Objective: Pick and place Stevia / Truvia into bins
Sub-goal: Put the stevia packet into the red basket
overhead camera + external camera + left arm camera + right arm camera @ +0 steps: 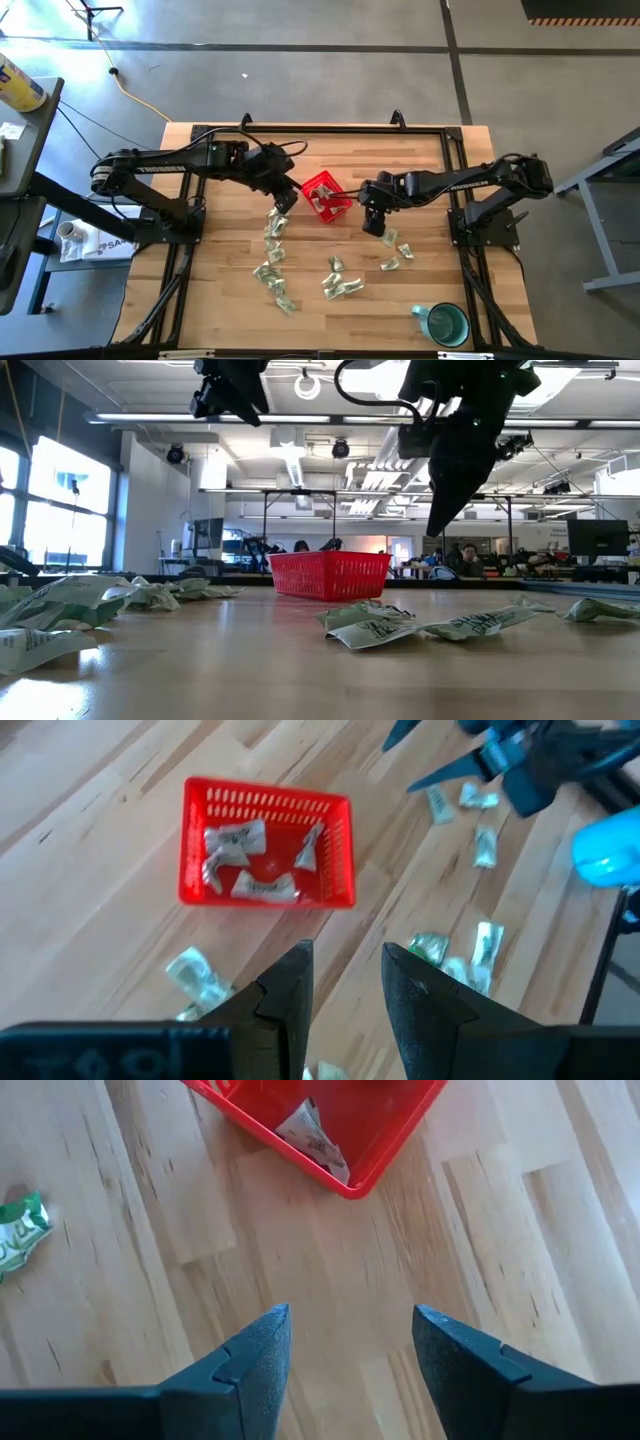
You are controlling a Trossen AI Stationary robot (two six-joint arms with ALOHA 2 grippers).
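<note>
**A:** How far along does this look to you?

**B:** Early, I'd judge. The small red plastic basket with perforated mesh sides (326, 195) sits near the middle of the wooden table (230, 300), and the left wrist view shows only a handful of crumpled pale green and white paper sweetener packets (232, 841) inside it. I count four or so, though some may be hidden.

**A:** And what is left?

**B:** Most of the job. Loose packets (340, 287) lie scattered over the table in front of the basket: a trail under the left arm, a cluster in the middle, a few beside the right arm. More than a dozen, by my rough count.

**A:** Is either arm carrying one?

**B:** No. The left gripper (347, 982) hangs above the table just beside the basket, jaws parted with nothing between them. The right gripper (350, 1342) hovers on the basket's other side, over bare wood near its corner, fingers also spread and empty.

**A:** So both are between picks?

**B:** That's my reading. Each has loose packets nearby to go for. The teal mug (445, 324) at the table's near right corner plays no part here.
</note>
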